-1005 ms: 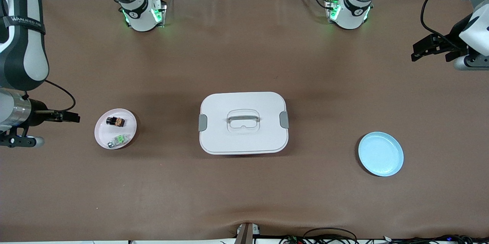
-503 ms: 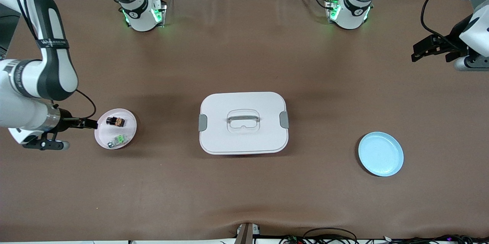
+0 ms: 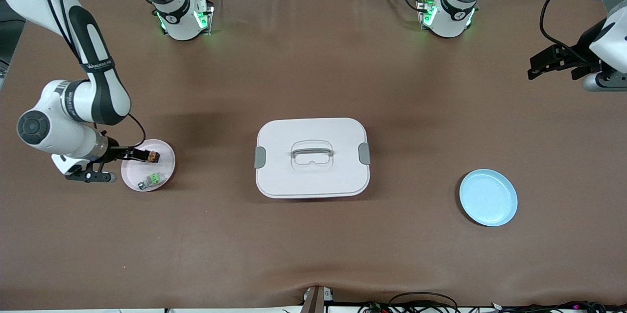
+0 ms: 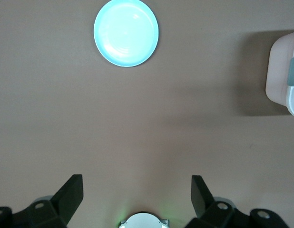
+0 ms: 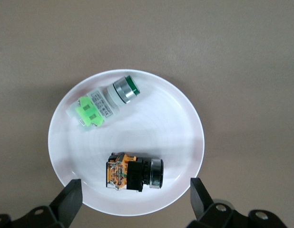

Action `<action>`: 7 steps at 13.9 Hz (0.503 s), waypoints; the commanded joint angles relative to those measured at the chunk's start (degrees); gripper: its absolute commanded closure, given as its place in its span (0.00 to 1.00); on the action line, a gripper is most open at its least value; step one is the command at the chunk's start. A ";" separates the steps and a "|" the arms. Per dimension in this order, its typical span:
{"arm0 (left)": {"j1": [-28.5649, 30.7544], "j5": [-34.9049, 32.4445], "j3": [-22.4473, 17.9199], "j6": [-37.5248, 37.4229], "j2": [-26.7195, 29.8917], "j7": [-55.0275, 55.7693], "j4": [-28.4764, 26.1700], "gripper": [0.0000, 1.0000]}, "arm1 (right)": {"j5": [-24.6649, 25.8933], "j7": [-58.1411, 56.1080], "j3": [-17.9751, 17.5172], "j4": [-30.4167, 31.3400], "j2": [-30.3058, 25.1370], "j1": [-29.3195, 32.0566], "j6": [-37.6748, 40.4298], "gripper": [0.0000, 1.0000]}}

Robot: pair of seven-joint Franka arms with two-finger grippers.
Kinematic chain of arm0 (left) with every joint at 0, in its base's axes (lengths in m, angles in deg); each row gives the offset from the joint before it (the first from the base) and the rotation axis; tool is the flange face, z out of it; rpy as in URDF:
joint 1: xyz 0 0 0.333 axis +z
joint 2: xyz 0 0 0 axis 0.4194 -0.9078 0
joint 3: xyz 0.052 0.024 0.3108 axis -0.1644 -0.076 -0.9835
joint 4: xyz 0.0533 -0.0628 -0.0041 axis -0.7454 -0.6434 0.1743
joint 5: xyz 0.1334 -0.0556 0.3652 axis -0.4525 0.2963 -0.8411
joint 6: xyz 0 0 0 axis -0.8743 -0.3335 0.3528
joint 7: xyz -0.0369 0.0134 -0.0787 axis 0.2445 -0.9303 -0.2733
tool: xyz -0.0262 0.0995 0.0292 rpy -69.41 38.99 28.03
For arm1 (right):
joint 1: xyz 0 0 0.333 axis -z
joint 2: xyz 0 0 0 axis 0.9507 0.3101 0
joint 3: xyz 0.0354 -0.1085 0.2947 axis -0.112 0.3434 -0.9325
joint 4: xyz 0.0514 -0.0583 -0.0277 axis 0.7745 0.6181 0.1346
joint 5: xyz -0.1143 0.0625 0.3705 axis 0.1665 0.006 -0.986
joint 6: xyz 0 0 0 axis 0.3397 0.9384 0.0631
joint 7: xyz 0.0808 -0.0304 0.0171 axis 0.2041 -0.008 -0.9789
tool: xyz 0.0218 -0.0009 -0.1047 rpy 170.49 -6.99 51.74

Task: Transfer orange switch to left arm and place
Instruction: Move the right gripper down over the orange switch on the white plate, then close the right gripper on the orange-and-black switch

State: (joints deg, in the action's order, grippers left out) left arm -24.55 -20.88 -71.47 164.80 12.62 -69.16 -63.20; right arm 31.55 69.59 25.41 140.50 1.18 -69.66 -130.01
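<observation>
Worktop [image 3: 313, 254]: brown surface carrying all items.

Box [image 3: 312, 157]: large, white, rounded-rectangular, grey side clips, translucent handle; at mid-worktop, between the two end effectors. Judged the obstacle any handover path must clear.

Light-blue plate [image 3: 488, 197]: empty, toward the left arm's end of the worktop, well apart from the box; ahead of the left end effector in the left wrist view. Judged the likely destination.

Pink plate [image 3: 164, 168]: toward the right arm's end of the worktop, directly below the right end effector. Holds two components, apart from one another.

Right end effector [image 3: 133, 155]: released, fingers spread wide, nothing grasped; poised over the pink plate.

Left end effector [image 3: 543, 64]: released, empty, waiting over the worktop edge at the left arm's end, well apart from the switch.

Key relation: orange switch [image 5: 133, 173] just ahead of the right end effector, about centred between the spread fingers. Long axis lying flat on the plate, running parallel to the line between the fingertips. Right arm far nearer than left; first grasp judged to fall to the right arm.

Orange switch appearance: short black cylindrical body, ringed cap at one end, orange block at the other.

Green component [image 5: 103, 103]: clear-silver with green part, on the same plate, farther ahead of the end effector; not to be grasped.
</observation>
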 commanded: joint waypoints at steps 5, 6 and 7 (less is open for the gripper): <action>0.29 -1.12 0.12 -0.75 -0.52 -1.06 0.79 0.00 | -0.64 0.78 -0.46 5.63 -1.78 0.37 -5.45 0.00; 0.29 -1.12 0.12 -0.75 -0.52 -1.06 0.79 0.00 | -0.64 0.78 -0.55 5.98 -1.61 0.28 -6.59 0.00; 0.29 -1.12 0.12 -0.75 -0.52 -1.06 0.79 0.00 | -0.64 0.78 -0.55 5.99 -1.09 0.28 -6.78 0.00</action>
State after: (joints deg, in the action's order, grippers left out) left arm -24.53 -20.88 -71.50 164.80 12.45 -69.16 -63.20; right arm 31.53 69.75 25.37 144.43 1.15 -69.67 -135.31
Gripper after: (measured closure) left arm 0.000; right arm 0.000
